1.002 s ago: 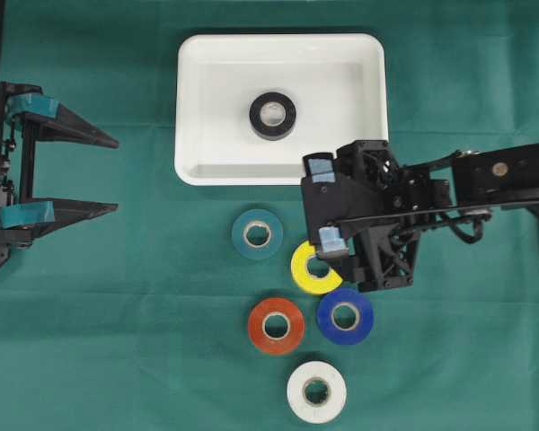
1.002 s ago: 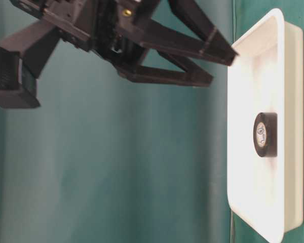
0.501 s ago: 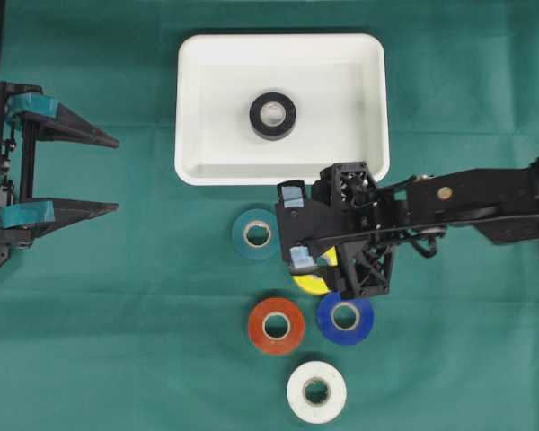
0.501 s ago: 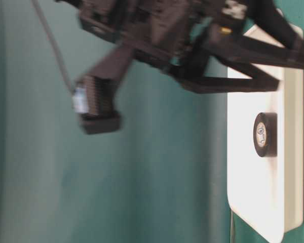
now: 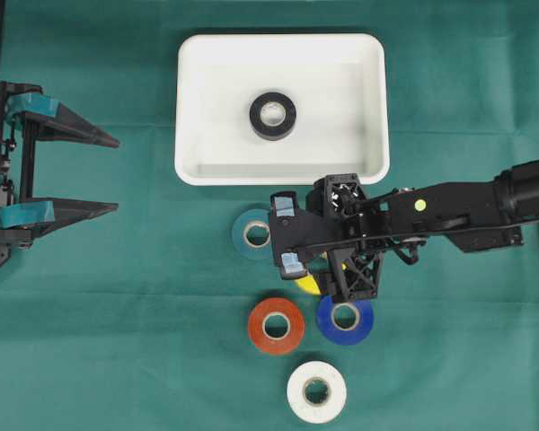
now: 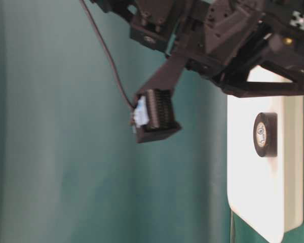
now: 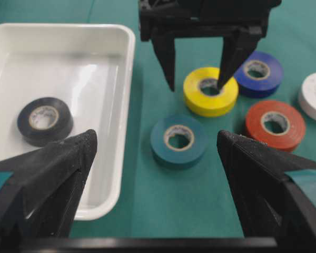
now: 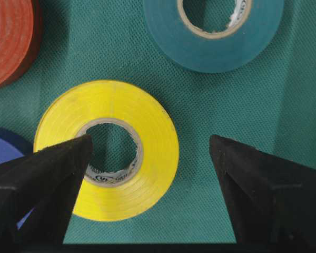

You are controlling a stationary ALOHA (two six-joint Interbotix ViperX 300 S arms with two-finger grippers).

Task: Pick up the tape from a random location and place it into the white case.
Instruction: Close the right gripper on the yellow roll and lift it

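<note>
- Right gripper (image 8: 150,145) spread wide over the yellow tape (image 8: 108,148), one finger in its core
- Left gripper (image 5: 108,175) spread, holding nothing

dark green woven cloth (image 5: 117,341) covers the whole work surface, fine mesh weave visible up close. faint creases in it. even diffuse light, soft shadows. no walls or floor visible.
</note>
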